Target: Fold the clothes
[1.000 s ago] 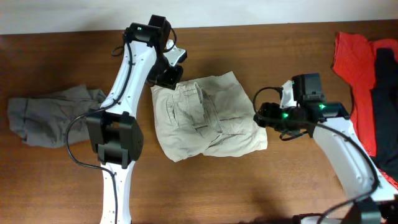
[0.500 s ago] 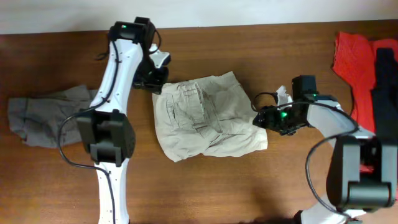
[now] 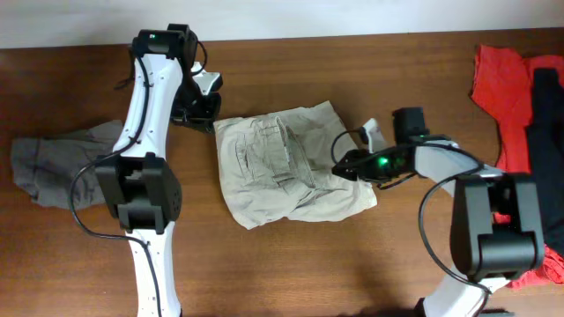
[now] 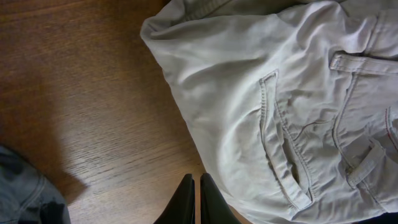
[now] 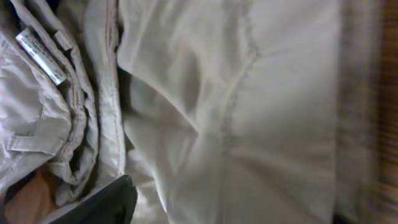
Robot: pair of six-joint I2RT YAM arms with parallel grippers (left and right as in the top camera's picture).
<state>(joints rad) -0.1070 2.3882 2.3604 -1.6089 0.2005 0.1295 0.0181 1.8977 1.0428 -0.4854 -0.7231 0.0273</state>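
Garments (image 3: 500,88) partly off-frame at right edge

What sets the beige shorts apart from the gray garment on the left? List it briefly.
Colour: the beige shorts are pale cream; the gray garment is dull gray.
Pose: the beige shorts lie spread fairly flat, pockets showing; the gray garment is bunched and rumpled.
Place: the beige shorts sit mid-table; the gray garment lies far left.
Shared: both rest on the wooden table, wrinkled.
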